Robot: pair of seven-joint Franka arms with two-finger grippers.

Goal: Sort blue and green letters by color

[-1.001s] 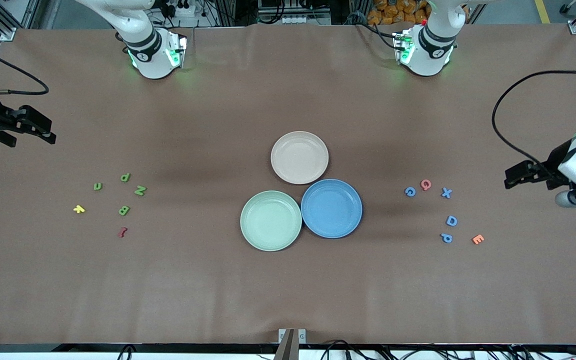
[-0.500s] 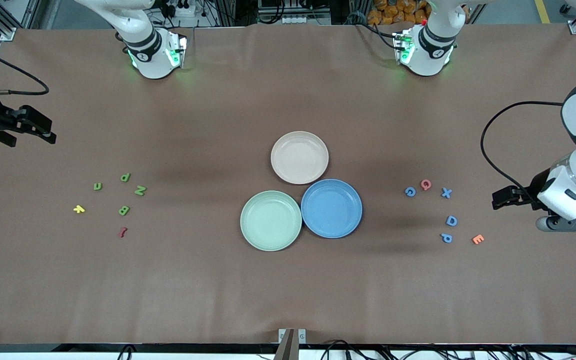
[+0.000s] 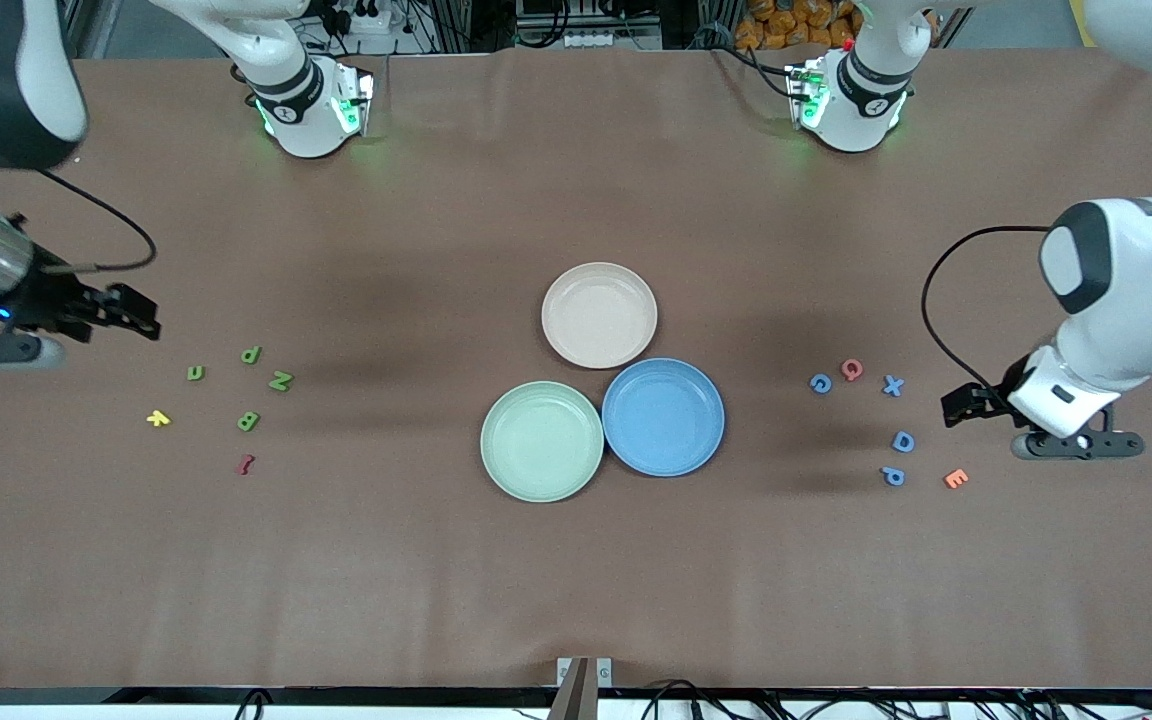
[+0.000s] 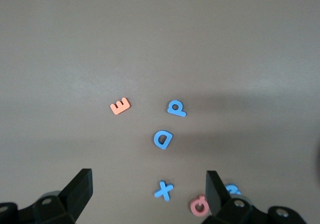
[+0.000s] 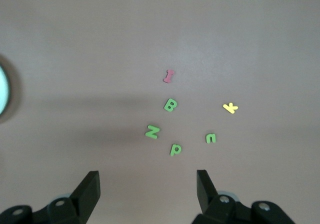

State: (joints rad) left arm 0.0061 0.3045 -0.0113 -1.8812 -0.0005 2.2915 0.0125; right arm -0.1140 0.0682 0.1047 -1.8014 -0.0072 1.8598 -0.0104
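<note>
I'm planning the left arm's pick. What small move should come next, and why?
Probably lower the open left claw onto the blue X, the letter most nearly between its fingers. All the blue letters lie loose on the table, and the blue plate holds nothing yet.

My brown table fills nearly everything; past its top edge I see metal framing and cable clutter (dim, crowded).

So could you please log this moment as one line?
left gripper: open, beside blue letters | right gripper: open, near green letters | plates: empty
</note>
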